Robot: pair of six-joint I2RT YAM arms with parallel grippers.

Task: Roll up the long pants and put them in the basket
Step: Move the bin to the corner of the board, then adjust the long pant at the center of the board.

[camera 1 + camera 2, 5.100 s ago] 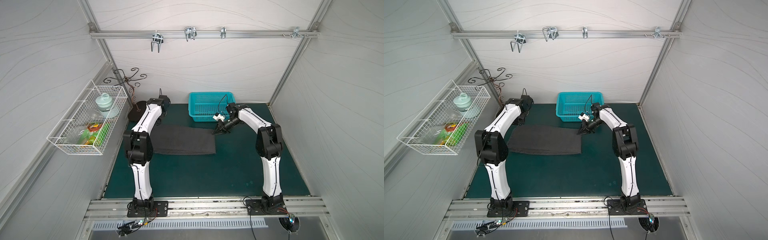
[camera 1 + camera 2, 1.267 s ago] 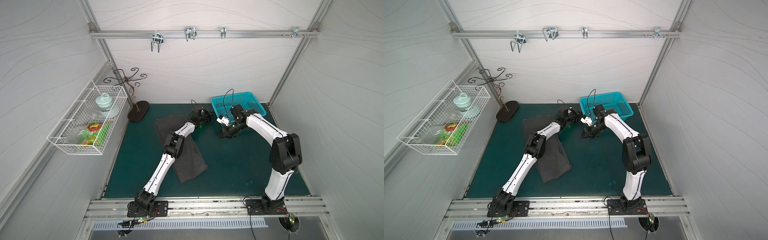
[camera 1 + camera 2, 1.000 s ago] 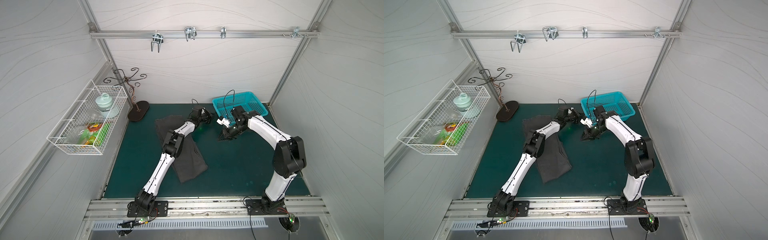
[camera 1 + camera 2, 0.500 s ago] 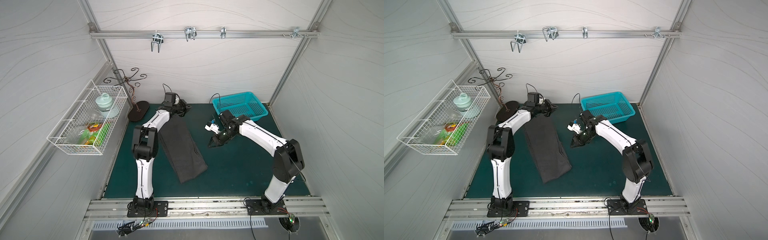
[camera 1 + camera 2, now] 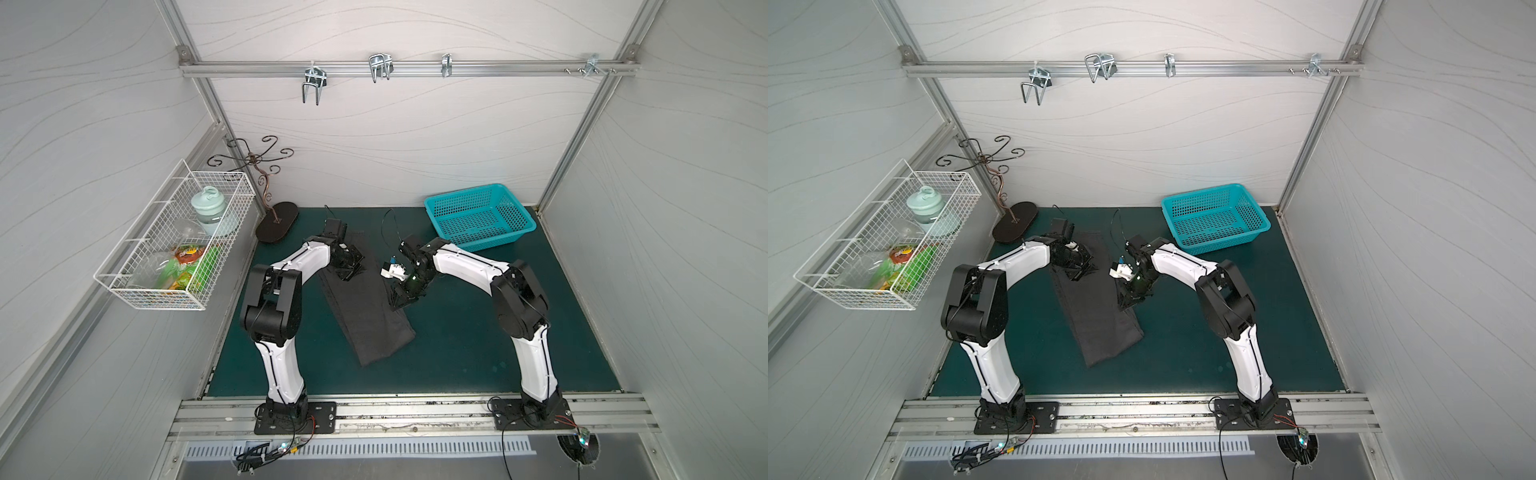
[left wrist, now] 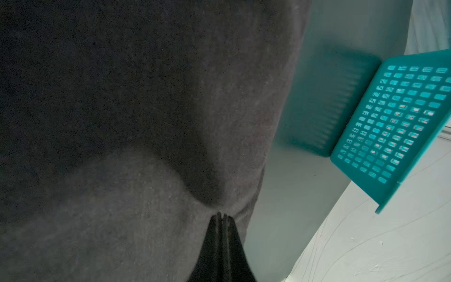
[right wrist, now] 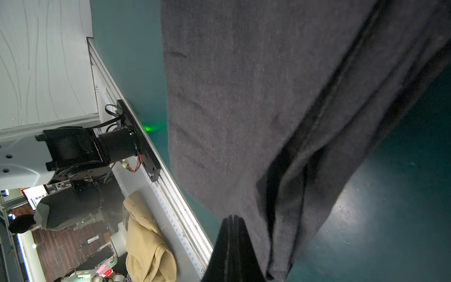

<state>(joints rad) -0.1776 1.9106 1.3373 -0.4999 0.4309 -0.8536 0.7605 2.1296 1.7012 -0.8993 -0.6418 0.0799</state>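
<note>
The left gripper [image 6: 220, 216] was moving, shut and empty, over the far part of the long pants [image 5: 370, 320], a folded strip lying slantwise on the green mat [image 5: 465, 357]. The right gripper [image 5: 397, 304] had come to its right edge, jaws closed and empty. Bare mat lay nearward and rightward; the teal basket [image 5: 478, 218] stood well apart.
</note>
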